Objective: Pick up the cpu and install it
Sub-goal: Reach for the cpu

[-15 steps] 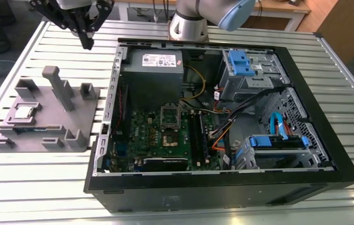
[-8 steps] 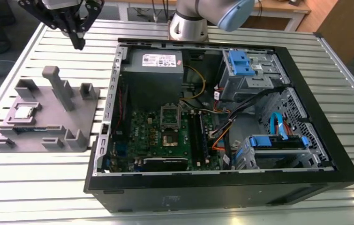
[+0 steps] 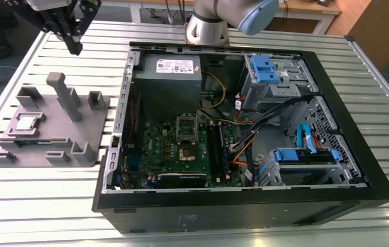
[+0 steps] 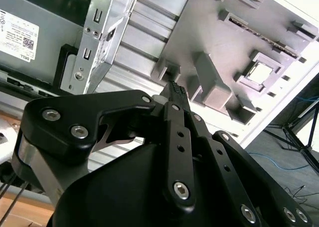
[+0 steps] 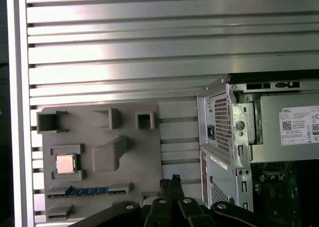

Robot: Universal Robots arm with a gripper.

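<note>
While the gripper (image 3: 75, 47) hangs in the air over the slatted table (image 3: 43, 206), its black fingers are pressed together to a single point and hold nothing; in both wrist views the tips (image 4: 174, 87) (image 5: 171, 181) meet with no gap between them; in the exterior view it hangs above bare slats, beyond the far edge of the grey fixture (image 3: 95, 126) and to the exterior view's left of the open computer case (image 3: 249, 203), touching neither.

The cpu (image 3: 27, 122) lies flat, silvery top up, in a square raised seat on the fixture, near the fixture's edge on the exterior view's left; the first wrist view shows it (image 5: 65, 164) framed on all sides by the seat's grey rim, with air open above it; a tall post (image 3: 60, 92) stands up from the fixture just to the exterior view's right of the seat; a memory stick (image 5: 87, 190) lies in a slot just beside the seat.

A narrow strip of bare slats separates the fixture from the case's side wall; inside the case the silver socket frame (image 3: 187, 127) sits near the middle of the green motherboard (image 3: 159, 149), with the power supply (image 3: 172, 67) beyond it and loose cables (image 3: 239, 149) to the exterior view's right; the case walls rise around the board on every side.
</note>
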